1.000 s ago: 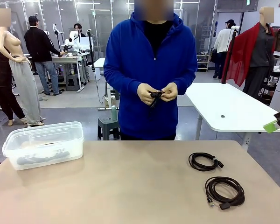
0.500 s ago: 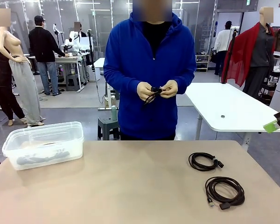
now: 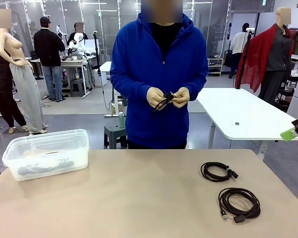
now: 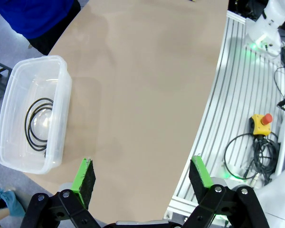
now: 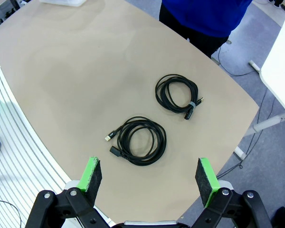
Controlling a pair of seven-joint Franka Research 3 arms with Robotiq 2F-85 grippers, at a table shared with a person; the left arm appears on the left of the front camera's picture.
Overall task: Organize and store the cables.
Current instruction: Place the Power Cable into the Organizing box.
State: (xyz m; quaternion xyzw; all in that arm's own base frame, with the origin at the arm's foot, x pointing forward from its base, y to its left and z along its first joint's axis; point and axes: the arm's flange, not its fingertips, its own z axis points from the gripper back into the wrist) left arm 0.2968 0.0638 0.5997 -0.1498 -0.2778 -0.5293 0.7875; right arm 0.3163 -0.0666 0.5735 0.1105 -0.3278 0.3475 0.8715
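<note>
Two coiled black cables lie on the tan table at its right: a smaller coil (image 3: 218, 171) (image 5: 177, 92) farther back and a larger coil (image 3: 239, 203) (image 5: 140, 139) near the front. A person in a blue hoodie at the far side holds a third black cable (image 3: 165, 99) in both bare hands at chest height. Another coiled cable (image 4: 39, 124) lies inside the clear plastic bin (image 3: 46, 153) (image 4: 15, 102) at the table's left. My left gripper (image 4: 142, 177) hangs open high over the table beside the bin. High above the two coils, my right gripper (image 5: 149, 175) stands open.
The table's near edge borders a ribbed metal base carrying a yellow emergency-stop box (image 4: 261, 123) and loose wiring (image 4: 249, 152). A white table (image 3: 243, 114) stands behind at the right. The middle of the tan table (image 3: 139, 198) is bare.
The person's hands have shifted slightly while handling the cable at chest height. The coils on the table and the bin have not moved.
</note>
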